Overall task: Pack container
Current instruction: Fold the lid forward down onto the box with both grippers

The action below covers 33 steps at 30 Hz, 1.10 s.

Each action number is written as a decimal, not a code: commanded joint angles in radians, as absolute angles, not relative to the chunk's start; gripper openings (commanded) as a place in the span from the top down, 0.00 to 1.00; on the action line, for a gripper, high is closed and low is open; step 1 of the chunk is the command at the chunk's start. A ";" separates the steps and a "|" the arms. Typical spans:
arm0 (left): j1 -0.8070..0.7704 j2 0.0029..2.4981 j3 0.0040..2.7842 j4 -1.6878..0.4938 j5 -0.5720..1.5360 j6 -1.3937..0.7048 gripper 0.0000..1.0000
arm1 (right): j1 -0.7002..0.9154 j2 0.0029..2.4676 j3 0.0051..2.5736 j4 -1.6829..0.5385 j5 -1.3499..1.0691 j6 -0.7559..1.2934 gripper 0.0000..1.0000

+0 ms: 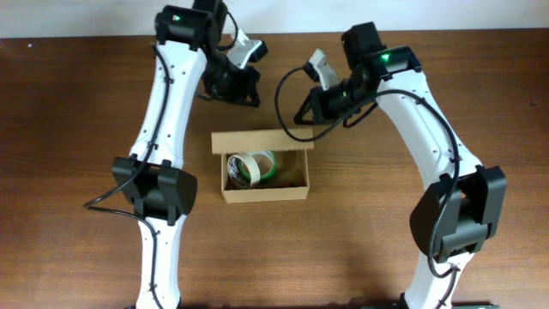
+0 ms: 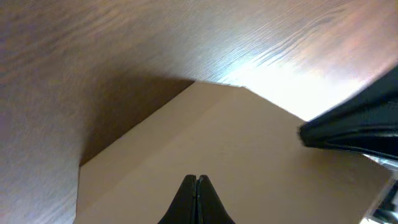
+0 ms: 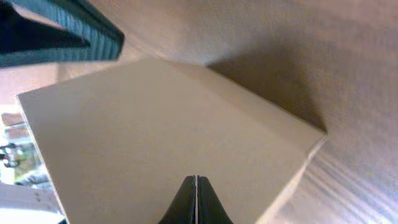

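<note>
The container [image 1: 292,190], a tan cardboard box, sits open in the middle of the table with tape rolls [image 1: 250,167] inside. Its flap lid [image 1: 257,140] stands along the far side. My left gripper [image 1: 248,97] is shut and empty, just behind the flap's left end. My right gripper [image 1: 302,117] is shut and empty too, by the flap's right end. In the left wrist view the shut tips [image 2: 196,179] point at the plain tan flap [image 2: 249,155]. The right wrist view shows the same: shut tips [image 3: 196,179] over the flap [image 3: 155,137]. Whether either touches the flap I cannot tell.
The box rests on a dark wooden table [image 1: 86,103]. The two arms flank it left and right. Each wrist view catches the other gripper's dark body: the right one [image 2: 354,127] and the left one [image 3: 62,34].
</note>
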<state>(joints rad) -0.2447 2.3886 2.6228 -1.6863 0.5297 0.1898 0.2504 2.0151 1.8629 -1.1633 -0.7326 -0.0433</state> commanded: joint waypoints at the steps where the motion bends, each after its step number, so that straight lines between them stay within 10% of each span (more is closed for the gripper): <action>1: -0.250 2.364 2.535 -1.688 0.424 0.142 0.98 | 0.278 1.982 1.880 -1.213 -0.637 -0.094 0.96; 33: -0.253 1.937 1.585 -1.471 0.197 0.037 0.98 | 0.537 1.930 1.575 -1.224 -0.295 -0.028 0.96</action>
